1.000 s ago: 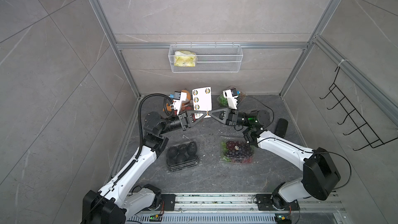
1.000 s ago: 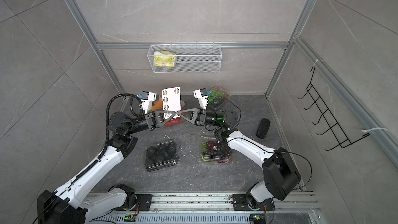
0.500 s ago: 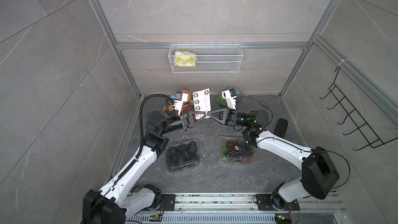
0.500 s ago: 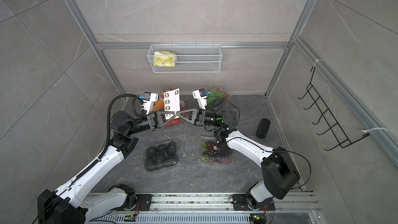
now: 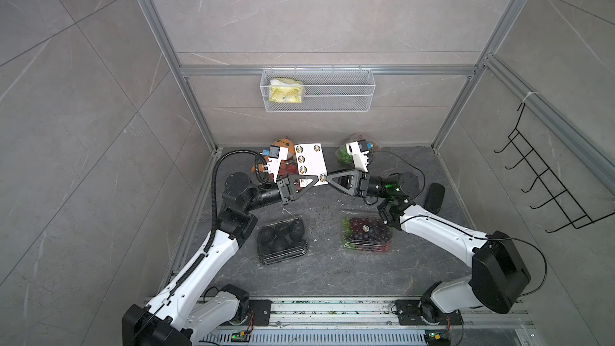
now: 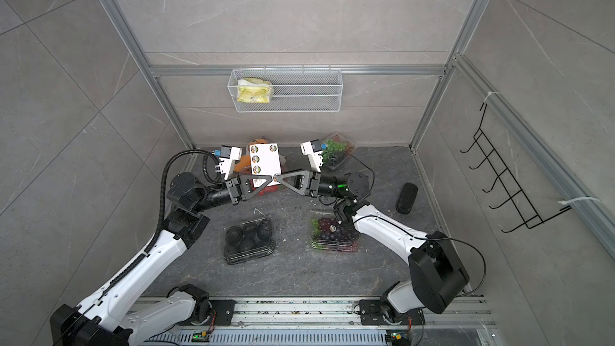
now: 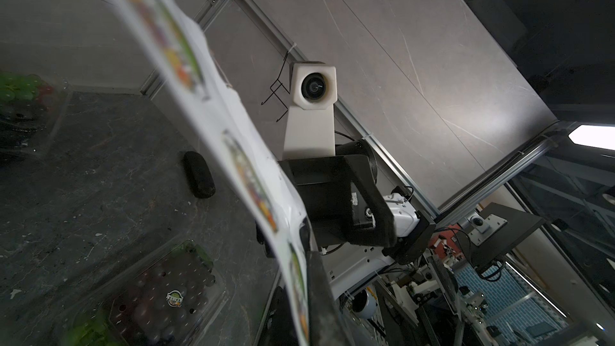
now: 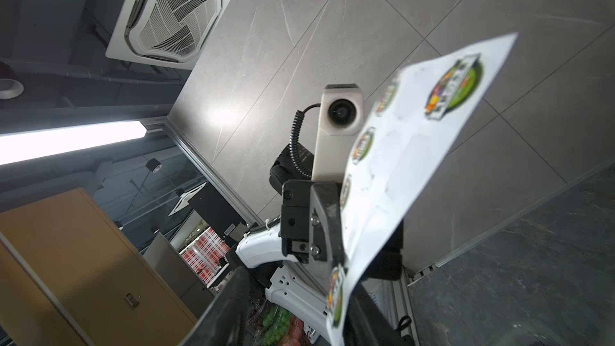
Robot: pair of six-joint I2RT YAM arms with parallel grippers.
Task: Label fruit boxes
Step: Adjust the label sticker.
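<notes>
My left gripper (image 5: pixel 312 182) (image 6: pixel 270 181) (image 7: pixel 307 314) is shut on the lower edge of the white sticker sheet (image 5: pixel 311 161) (image 6: pixel 264 159) (image 7: pixel 233 148) (image 8: pixel 399 168), held up above the floor. My right gripper (image 5: pixel 327 178) (image 6: pixel 279 179) (image 8: pixel 293 319) meets it tip to tip. Its jaws stand open around the sheet's corner, which lies near one finger (image 8: pixel 366 322). The fruit boxes are clear punnets: dark fruits (image 5: pixel 282 239) (image 6: pixel 248 239), purple grapes (image 5: pixel 366 232) (image 6: pixel 332 232) (image 7: pixel 159 297) with a round sticker on the lid, green grapes (image 5: pixel 344 156) (image 6: pixel 336 149) at the back, and strawberries (image 5: pixel 288 169) (image 6: pixel 269 189) mostly hidden under the sheet.
An orange plush toy (image 5: pixel 283 147) (image 6: pixel 258 143) sits at the back behind the sheet. A black oblong object (image 5: pixel 434 198) (image 6: pixel 406 198) lies at the right. A wire basket (image 5: pixel 332 98) with a yellow packet hangs on the back wall, and a black hook rack (image 5: pixel 539 181) on the right wall.
My right gripper's jaws have opened from shut at the sheet's corner. Both arms and the sheet have hardly moved.
</notes>
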